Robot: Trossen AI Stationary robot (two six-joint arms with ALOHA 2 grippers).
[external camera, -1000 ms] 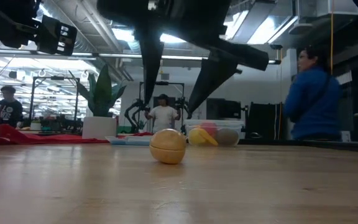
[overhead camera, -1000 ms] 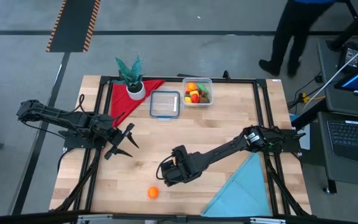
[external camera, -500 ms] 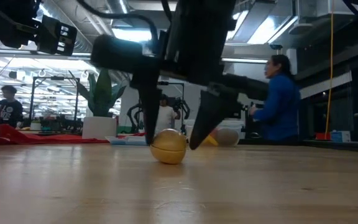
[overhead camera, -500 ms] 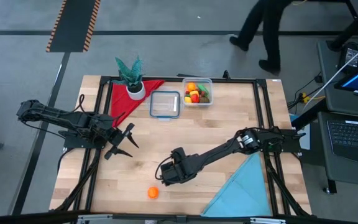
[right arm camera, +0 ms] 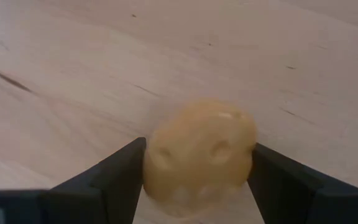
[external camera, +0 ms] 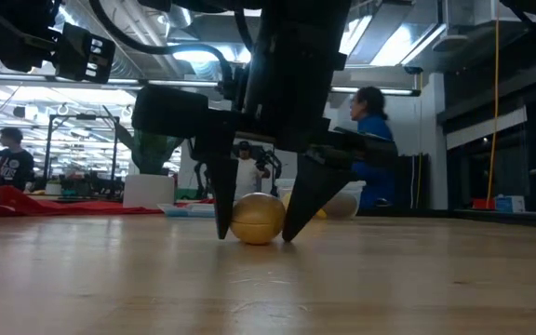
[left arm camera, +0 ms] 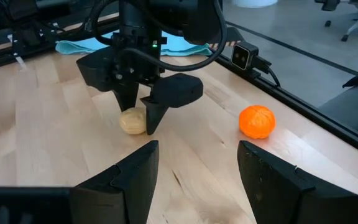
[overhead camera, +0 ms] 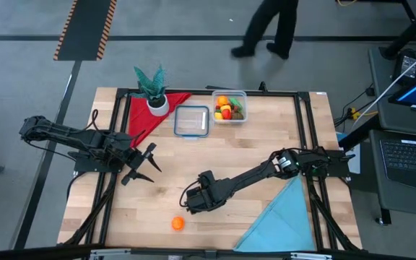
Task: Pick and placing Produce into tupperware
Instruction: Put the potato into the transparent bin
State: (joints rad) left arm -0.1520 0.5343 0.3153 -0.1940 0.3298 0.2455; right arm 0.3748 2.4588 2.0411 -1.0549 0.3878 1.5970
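Pale wooden table (overhead camera: 266,137) bears a tan toy potato (right arm camera: 199,152), seemingly light, rigid and smooth, between the right gripper (external camera: 254,233)'s spread fingers, best pinched across its middle.

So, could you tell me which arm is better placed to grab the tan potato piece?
Right: its pincer is open, straddling the tan potato on the table. The left pincer waits farther off, also open.

Bright overhead ceiling lights, glare in low view, backlit dark arm, close-up softly blurred
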